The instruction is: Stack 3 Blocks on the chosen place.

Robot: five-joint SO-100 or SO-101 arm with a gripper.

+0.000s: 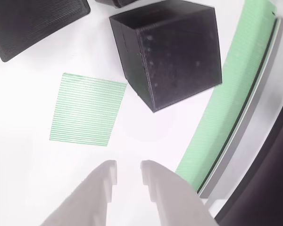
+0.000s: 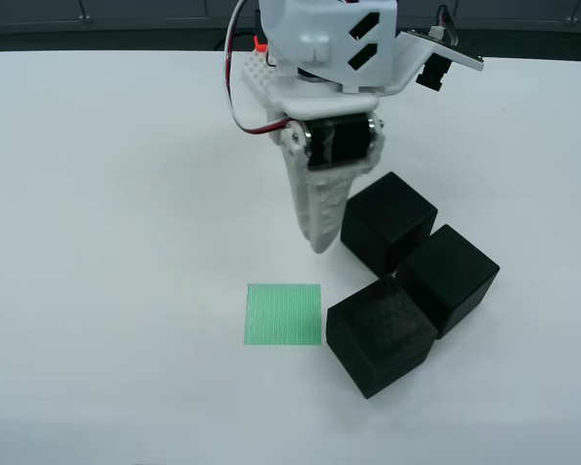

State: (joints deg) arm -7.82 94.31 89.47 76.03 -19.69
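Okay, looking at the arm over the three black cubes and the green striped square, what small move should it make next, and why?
Probably shift the white pincer toward the nearest matte black cube and lower around it. All three cubes sit clustered on the white table, none on the green-and-white striped square patch, and the pincer hangs with nothing between its slightly parted fingers.
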